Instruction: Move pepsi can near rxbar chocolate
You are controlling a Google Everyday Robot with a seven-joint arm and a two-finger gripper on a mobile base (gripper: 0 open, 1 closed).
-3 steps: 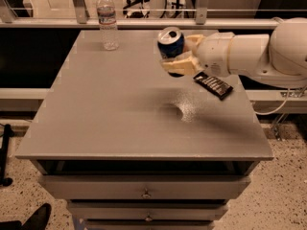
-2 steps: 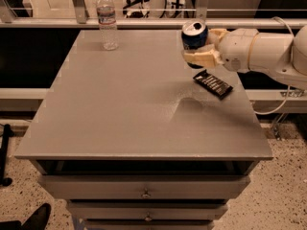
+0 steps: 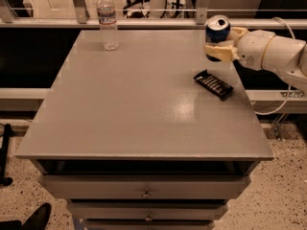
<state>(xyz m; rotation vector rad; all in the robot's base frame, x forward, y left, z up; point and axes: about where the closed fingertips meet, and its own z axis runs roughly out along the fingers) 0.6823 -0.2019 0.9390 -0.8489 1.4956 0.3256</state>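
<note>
Camera view has the end effector at the far right of the tabletop, its cream fingers closed round the lower part of the can, which it holds up in the air and not resting on the surface. The can looks roughly upright, with its silver top showing. The white arm reaches in from the right edge. The bar lies flat on the tabletop, just nearer than the can and almost under it, close to the right edge. The bottle stands well apart at the far left.

By my reading the carry is close to done and the step in hand is the placing. The next move calls for a straight lowering onto bare tabletop just beside the bar, on its far side or its left, not on top of it. The can should be level when it lands, and the fingers should part only once its base sits flat, or it may tip or roll off the right edge
</note>
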